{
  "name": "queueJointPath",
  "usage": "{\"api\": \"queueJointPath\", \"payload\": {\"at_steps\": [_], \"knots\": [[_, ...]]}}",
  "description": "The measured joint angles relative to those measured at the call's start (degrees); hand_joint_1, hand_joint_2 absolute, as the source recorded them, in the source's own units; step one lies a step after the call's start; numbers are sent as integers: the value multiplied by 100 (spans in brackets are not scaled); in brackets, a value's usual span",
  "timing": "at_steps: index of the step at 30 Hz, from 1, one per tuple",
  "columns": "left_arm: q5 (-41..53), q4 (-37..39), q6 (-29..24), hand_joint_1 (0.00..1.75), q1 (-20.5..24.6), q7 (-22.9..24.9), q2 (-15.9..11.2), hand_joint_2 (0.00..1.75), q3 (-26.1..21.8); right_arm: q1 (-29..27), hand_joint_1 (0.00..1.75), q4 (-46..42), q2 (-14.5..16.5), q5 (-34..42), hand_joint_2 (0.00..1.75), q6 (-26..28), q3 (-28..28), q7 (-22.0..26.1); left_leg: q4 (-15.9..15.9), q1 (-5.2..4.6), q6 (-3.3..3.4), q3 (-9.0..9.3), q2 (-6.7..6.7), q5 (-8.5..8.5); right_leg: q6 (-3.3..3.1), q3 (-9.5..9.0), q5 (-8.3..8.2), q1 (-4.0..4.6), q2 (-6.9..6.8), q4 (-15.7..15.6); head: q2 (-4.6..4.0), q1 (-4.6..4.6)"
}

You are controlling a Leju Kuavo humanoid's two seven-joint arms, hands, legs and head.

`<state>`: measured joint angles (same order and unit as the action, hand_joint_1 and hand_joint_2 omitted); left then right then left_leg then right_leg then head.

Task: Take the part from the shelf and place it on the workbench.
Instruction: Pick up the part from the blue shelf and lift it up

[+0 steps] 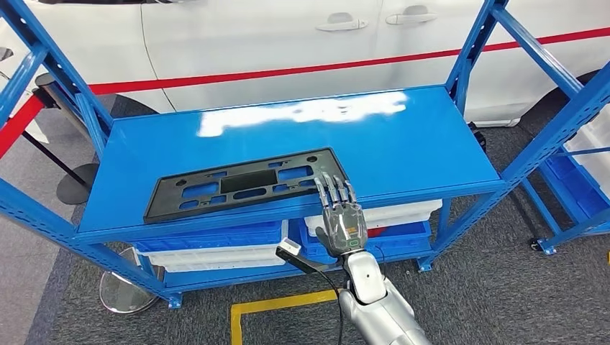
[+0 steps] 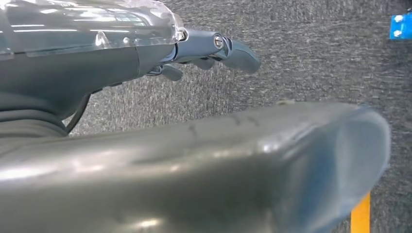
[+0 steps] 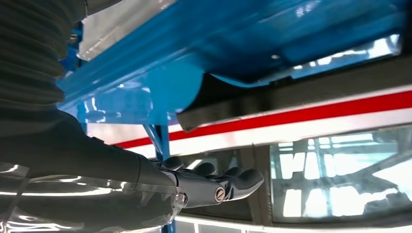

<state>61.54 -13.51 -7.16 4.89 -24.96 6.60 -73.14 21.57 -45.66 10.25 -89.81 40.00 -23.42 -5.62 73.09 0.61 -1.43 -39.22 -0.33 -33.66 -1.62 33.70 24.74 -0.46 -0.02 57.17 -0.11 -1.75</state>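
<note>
A flat black plastic part (image 1: 237,183) with several cut-outs lies on the blue shelf's top board (image 1: 403,144), near the front edge and left of the middle. My right hand (image 1: 342,219) reaches up from below with its fingers straight and apart. Its fingertips (image 1: 332,183) are at the part's near right corner, and I cannot tell whether they touch it. In the right wrist view the right hand (image 3: 145,179) holds nothing, with the part's dark edge (image 3: 228,104) just beyond it. My left hand (image 2: 170,170) hangs over grey carpet and holds nothing.
Blue and white bins (image 1: 216,241) sit on the lower shelf. A white car (image 1: 288,36) behind a red barrier belt stands behind the rack. Another blue rack (image 1: 583,144) is at the right. A barrier post base (image 1: 75,180) and yellow floor tape (image 1: 280,305) lie nearby.
</note>
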Motion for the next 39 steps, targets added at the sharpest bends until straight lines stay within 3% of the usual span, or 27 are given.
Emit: {"api": "queueJointPath", "payload": {"at_steps": [1,2,3,5,6,9,11,14,15,16,17,19,21,26,27,29,31,32,33,34,36,39], "knots": [[0,0,1,0,-8,1,-8,0,-5,-15,0,-1,-3,0,175,0,30,0,1,21,-22,-45,1,100,7,-14,19,-3,5,9,0,1],[1,0,1,0,-13,1,-16,0,-12,-25,0,-7,-4,0,175,0,55,0,-218,40,-37,24,2,299,21,-35,42,-9,12,22,0,0],[3,0,1,0,-13,2,-26,0,-21,-32,0,-20,-4,0,175,0,77,1,-601,55,-43,179,7,546,41,-60,71,-16,18,39,0,0],[11,1,1,0,-2,4,-38,0,-37,-36,0,-55,-5,0,175,0,114,11,-1272,46,-14,480,10,820,100,-90,128,-9,23,77,0,0],[17,2,1,0,5,7,-41,0,-43,-42,0,-82,-6,0,175,1,130,33,-1441,33,20,555,7,852,133,-92,145,-4,22,90,0,1],[22,4,2,0,6,21,-45,0,-50,-81,0,-198,-6,14,175,3,169,150,-1508,17,146,580,-4,833,232,-95,165,-4,22,85,0,6],[25,4,2,0,6,26,-48,0,-54,-101,0,-308,-5,33,175,5,198,231,-1555,34,226,619,-1,844,291,-22,296,-19,20,272,0,9],[29,4,2,0,18,31,-51,0,-56,-140,0,-402,-5,45,175,7,242,289,-1573,29,295,648,2,829,341,516,763,-31,16,1304,0,16],[31,4,2,0,15,39,-52,0,-56,-166,0,-421,-5,48,175,7,251,309,-1570,24,303,654,0,818,348,705,843,-31,15,1615,0,16],[34,4,2,0,11,50,-52,0,-56,-190,0,-443,-5,50,175,7,254,337,-1567,21,306,665,-4,805,347,808,814,-31,15,1742,0,16],[38,4,2,0,6,62,-52,0,-56,-203,0,-471,2,48,175,8,255,366,-1564,19,302,686,-8,787,338,795,672,-31,15,1642,0,16],[51,5,2,0,5,78,-49,0,-56,-194,0,-519,28,30,175,9,255,403,-1559,17,277,745,-16,741,298,484,219,-28,15,912,0,17],[66,8,7,0,14,82,-44,0,-56,-162,0,-538,69,9,175,9,255,408,-1542,-5,223,777,-21,690,248,189,-17,-4,18,276,0,15],[104,9,50,0,26,67,-44,0,-56,-69,0,-516,189,-13,175,9,234,348,-1420,-3,58,755,-14,542,91,81,12,-5,29,87,0,7],[116,9,58,0,28,62,-44,0,-56,-37,0,-498,218,-13,175,9,221,336,-1208,3,30,660,-10,424,57,56,17,-17,25,68,0,4],[132,9,69,0,28,56,-40,0,-56,5,0,-447,267,-14,175,9,184,317,-470,13,-12,276,-3,99,10,22,47,-17,11,64,0,0],[136,10,77,0,19,53,-34,0,-55,14,0,-371,287,-15,175,8,141,292,79,17,-35,-67,-2,-4,-2,-14,85,-7,5,70,0,2],[137,11,78,0,13,52,-31,0,-54,19,0,-331,292,-15,175,8,122,280,57,17,-33,-99,-2,110,1,-39,107,-4,6,75,0,2],[139,11,78,0,9,52,-30,0,-54,30,0,-294,304,-14,175,8,106,272,-194,16,-21,-17,-2,328,7,-72,134,-3,10,82,0,2],[143,11,79,0,8,52,-30,0,-54,49,0,-259,326,-14,175,8,93,269,-607,15,2,147,0,584,18,-108,164,-1,14,90,0,3],[153,11,82,0,18,50,-30,0,-54,105,0,-191,377,-14,175,9,63,266,-1292,-12,61,447,2,872,61,-151,219,18,23,113,0,4],[169,11,87,0,29,48,-28,0,-50,159,0,-96,424,-14,175,9,7,254,-1493,-41,149,539,-10,873,147,-165,252,23,26,107,0,10]]}}
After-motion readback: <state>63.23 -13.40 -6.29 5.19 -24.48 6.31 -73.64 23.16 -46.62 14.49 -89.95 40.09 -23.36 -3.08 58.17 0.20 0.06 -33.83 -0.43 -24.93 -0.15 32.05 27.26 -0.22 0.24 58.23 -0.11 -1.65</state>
